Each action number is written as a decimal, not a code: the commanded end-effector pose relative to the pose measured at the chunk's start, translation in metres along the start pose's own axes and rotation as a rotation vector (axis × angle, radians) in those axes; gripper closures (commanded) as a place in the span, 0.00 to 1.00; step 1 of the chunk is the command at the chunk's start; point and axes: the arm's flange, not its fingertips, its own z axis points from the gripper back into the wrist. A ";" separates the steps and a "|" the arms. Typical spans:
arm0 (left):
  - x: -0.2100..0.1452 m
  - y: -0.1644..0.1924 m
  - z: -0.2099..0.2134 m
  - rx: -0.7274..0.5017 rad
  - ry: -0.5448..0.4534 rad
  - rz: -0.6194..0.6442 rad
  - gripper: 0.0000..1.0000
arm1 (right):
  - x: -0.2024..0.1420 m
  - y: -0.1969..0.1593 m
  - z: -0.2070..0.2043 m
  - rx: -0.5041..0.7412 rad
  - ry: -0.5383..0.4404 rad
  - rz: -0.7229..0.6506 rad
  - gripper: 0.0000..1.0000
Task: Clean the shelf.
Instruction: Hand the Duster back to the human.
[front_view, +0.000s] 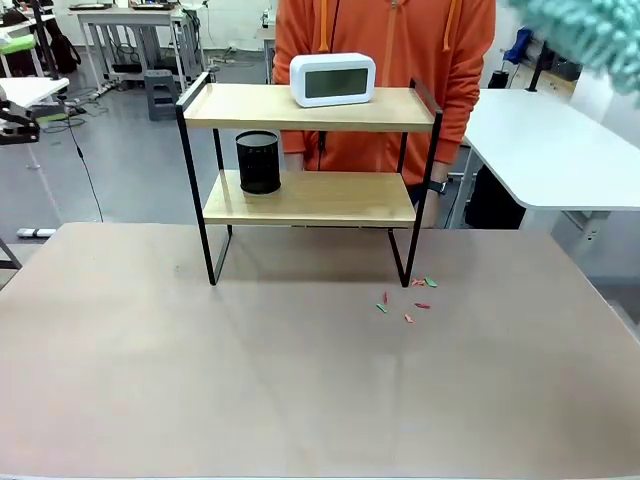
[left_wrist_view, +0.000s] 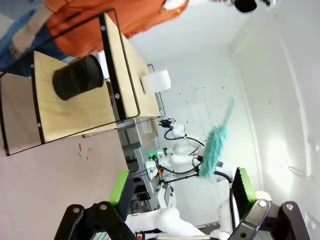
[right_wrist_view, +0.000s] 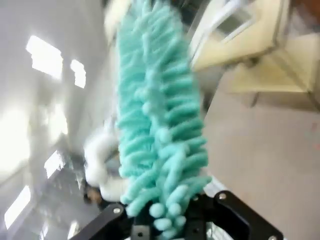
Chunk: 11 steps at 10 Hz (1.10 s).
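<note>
Shelf (front_view: 310, 150) at table's far edge, clock (front_view: 333, 80) on top, cup (front_view: 259, 162) below; scraps (front_view: 405, 300) by one leg. Left gripper (left_wrist_view: 182, 187): fingers apart, empty. Right gripper (right_wrist_view: 167, 220): clamped on duster (right_wrist_view: 157, 115). Advice: sweep boards lightly, skirting clock and cup.

White digital clock (front_view: 333, 80), upright, display facing the camera. Black mesh pen cup (front_view: 259, 162), upright, below and to the left of the clock. Red and green scraps (front_view: 407, 300) scattered on the brown desk (front_view: 300, 400). Person in orange hoodie (front_view: 385, 40) at the far side, wristwatch (front_view: 436, 186) visible. Second white desk (front_view: 550, 150) at right.
</note>
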 end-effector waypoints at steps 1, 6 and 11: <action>0.003 -0.001 0.015 0.007 -0.018 0.012 0.00 | -0.012 -0.056 0.013 0.015 -0.302 -0.212 1.00; 0.003 -0.001 0.015 0.007 -0.018 0.012 0.00 | -0.016 -0.173 0.022 -0.303 -0.400 -0.623 1.00; 0.003 -0.001 0.015 0.007 -0.018 0.012 0.00 | 0.004 -0.178 0.059 -0.261 -0.398 -0.580 1.00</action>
